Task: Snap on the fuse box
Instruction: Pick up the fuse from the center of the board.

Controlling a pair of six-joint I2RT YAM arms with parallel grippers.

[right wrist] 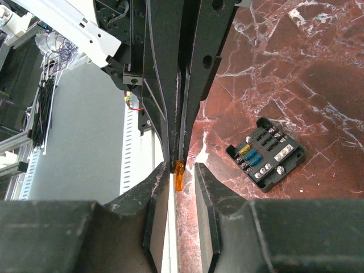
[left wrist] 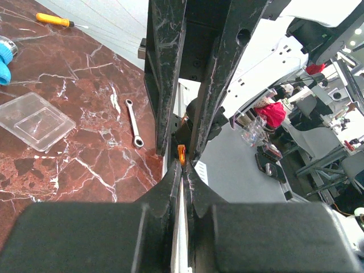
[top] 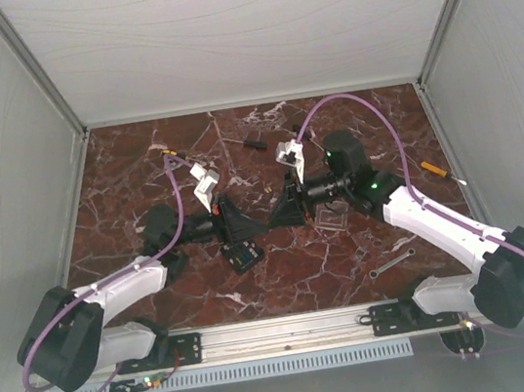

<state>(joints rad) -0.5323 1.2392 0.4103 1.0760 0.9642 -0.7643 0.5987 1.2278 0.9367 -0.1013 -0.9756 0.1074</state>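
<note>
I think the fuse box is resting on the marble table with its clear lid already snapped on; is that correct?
Not quite. The fuse box is resting on the marble table, but it is uncovered, with its fuses exposed, as the right wrist view shows. The clear lid lies apart on the table in the left wrist view.

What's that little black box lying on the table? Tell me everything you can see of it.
The fuse box is a squarish black plastic tray lying flat on the red marble table, uncovered. Inside sit rows of yellow and blue fuses beside silvery screw terminals. Nothing touches it; its clear lid lies apart.
</note>
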